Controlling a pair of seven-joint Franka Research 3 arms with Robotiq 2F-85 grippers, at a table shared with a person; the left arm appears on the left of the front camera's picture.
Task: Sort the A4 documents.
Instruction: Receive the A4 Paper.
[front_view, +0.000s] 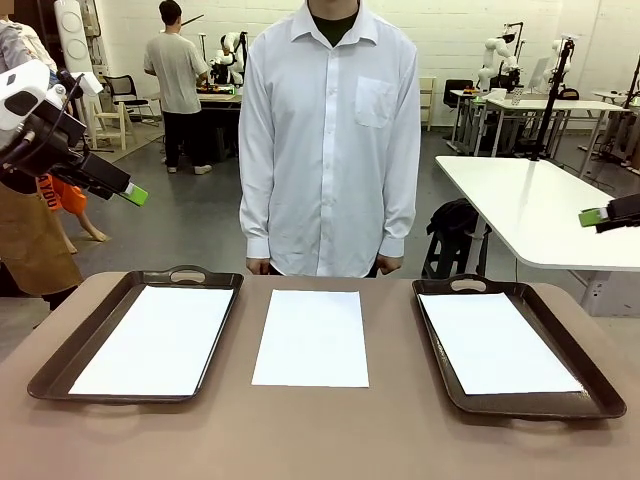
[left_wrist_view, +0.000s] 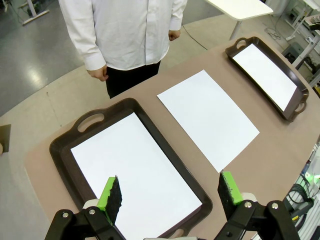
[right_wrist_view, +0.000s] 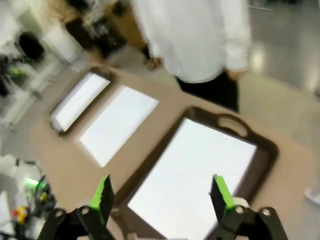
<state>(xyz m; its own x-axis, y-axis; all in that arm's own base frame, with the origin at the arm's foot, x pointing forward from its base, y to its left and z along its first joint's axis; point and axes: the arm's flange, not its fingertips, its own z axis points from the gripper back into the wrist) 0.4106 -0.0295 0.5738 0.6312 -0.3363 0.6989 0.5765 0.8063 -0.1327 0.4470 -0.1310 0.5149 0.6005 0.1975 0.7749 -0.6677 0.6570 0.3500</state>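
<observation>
The brown desk (front_view: 320, 430) carries two dark brown trays, the left tray (front_view: 60, 360) and the right tray (front_view: 590, 385), each with an A4 sheet inside. A third A4 sheet (front_view: 311, 338) lies bare between them. The left pincer (left_wrist_view: 170, 195) and right pincer (right_wrist_view: 162, 192) hang well above, jaws apart, empty.

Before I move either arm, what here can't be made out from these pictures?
- Right hand, front view: frame edge cuts it off, only a green tip shows.
- Right tray, right wrist view: motion blur softens its edges.
- Sheet count in the left tray: stack thickness too small to tell.
- Middle sheet: blank top, underside hidden.
</observation>
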